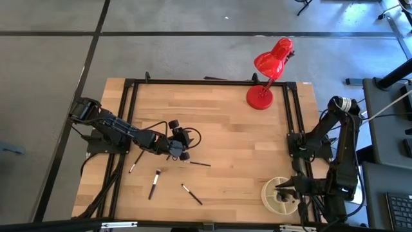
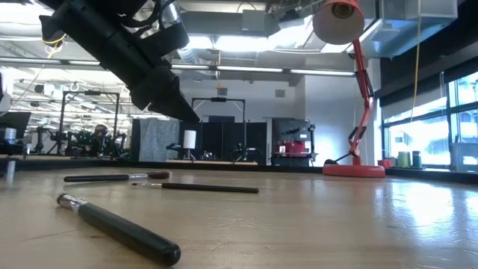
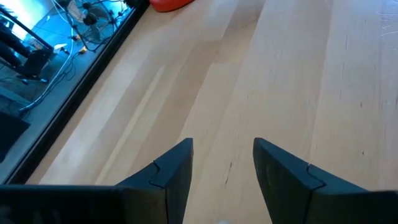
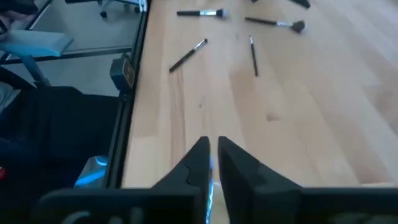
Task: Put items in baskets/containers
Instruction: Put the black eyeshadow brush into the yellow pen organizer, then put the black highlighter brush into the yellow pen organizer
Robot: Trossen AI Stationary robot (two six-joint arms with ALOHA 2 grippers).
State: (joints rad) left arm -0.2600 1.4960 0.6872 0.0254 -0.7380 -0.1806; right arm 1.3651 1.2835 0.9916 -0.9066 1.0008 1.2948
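Note:
Several thin dark-handled brushes lie flat on the wooden table at its near left: one, one, one and one. They also show in the right wrist view, for instance one. My left gripper hangs open above the bare wood just beyond them, touching nothing. The round cream dish sits at the near right. My right gripper is over it, pointing toward the table's left, fingers almost together. My right gripper has a pale glint in the narrow slit between its two fingers. The fingers themselves hide whatever may be between them, so whether they have any part of a brush, and which, cannot be told. They slant downward from the table's right, above the dish.
A red desk lamp stands on its round base at the far right. A black frame rail runs along the table's edges. Bare wood lies between the brushes and the dish.

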